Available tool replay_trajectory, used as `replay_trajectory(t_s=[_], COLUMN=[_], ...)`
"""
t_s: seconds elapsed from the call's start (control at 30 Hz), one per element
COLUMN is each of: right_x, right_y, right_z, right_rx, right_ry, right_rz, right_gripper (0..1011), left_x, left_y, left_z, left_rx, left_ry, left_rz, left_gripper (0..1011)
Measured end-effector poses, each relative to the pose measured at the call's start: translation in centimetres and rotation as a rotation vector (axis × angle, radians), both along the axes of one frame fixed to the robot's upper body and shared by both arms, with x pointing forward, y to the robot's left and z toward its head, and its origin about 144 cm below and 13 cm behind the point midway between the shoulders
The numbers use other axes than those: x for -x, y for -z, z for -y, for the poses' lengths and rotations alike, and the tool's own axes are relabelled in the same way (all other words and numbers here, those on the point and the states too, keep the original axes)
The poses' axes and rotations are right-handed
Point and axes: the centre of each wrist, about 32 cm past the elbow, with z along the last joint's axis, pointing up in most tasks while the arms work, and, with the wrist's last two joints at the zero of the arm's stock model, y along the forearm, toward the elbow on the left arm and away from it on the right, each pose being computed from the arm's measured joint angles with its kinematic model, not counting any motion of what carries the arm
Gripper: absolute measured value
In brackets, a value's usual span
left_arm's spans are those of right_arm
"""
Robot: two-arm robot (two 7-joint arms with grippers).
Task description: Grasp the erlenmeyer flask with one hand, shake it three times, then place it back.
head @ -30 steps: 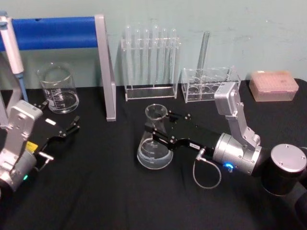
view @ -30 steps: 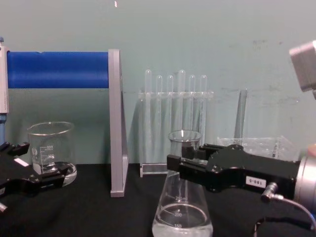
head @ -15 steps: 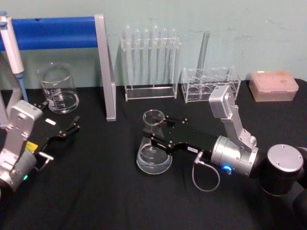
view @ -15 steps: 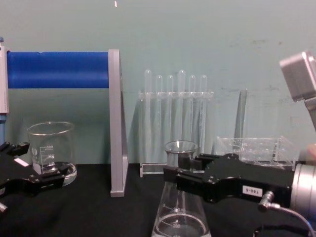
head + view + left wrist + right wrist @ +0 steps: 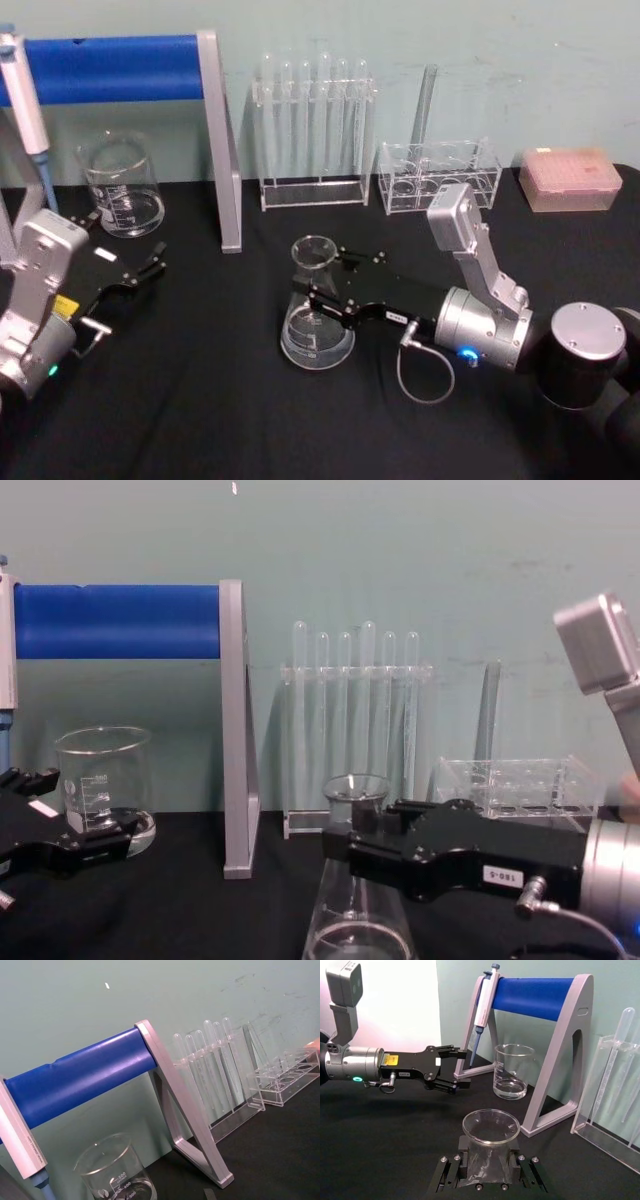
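Observation:
The erlenmeyer flask is upright at the table's middle, its wide base at or just above the black cloth, with a little clear liquid in it. My right gripper reaches in from the right and is shut on the flask's neck just below the flared rim. From the chest, the flask sits low with the right gripper clamped across its neck. The right wrist view looks down on the flask, held by the right gripper. My left gripper rests open at the left, holding nothing.
A glass beaker stands at the back left beside a blue-barred pipette stand. Behind the flask are a test tube rack, a second clear rack and a pink tip box.
My right gripper has carried the flask downward and a little to the left, toward me. The left arm has not moved.

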Motion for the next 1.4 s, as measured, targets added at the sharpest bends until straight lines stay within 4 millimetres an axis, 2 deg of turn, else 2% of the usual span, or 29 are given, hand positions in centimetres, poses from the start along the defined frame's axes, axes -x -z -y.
replay_trajectory(t_s=[1.4], right_x=[0.10], right_y=[0.34], right_z=[-0.12], right_rx=[0.019], right_ry=[-0.014], right_rz=[-0.003], right_gripper=[457], left_x=[0.00], left_y=[0.00], left_z=[0.00], left_rx=[0.000], left_ry=[0.000], left_rz=[0.000], left_gripper=[1001])
